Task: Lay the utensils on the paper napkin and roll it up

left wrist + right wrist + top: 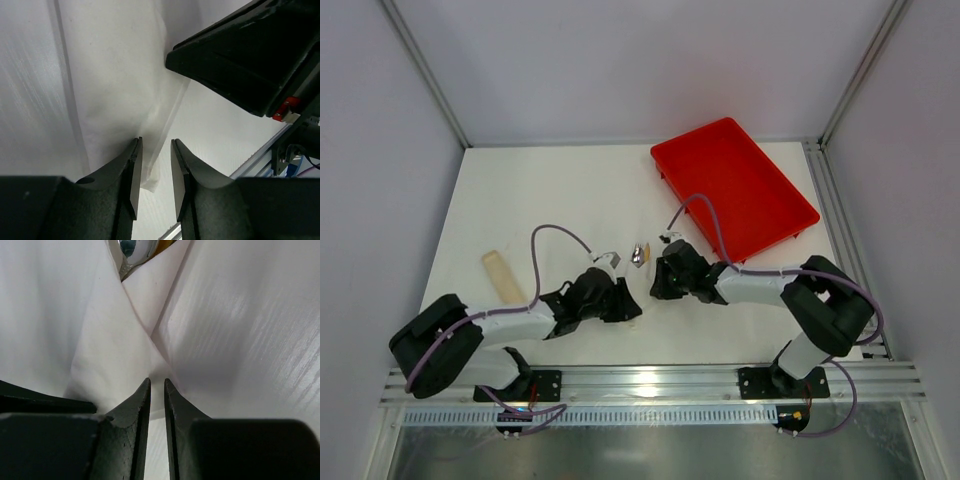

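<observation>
Between left fingers (132, 170), paper napkin (115, 75) edge

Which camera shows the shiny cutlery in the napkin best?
The right wrist view: the utensils poke a silver head out of the napkin fold, close up. The top view shows just a small glint; the left wrist view, only napkin.

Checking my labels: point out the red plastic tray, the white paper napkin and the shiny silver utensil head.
red plastic tray (745, 180): top external view, bare floor.
white paper napkin (112, 347): right wrist view, folded flap.
shiny silver utensil head (135, 247): right wrist view, curved metal.
</observation>
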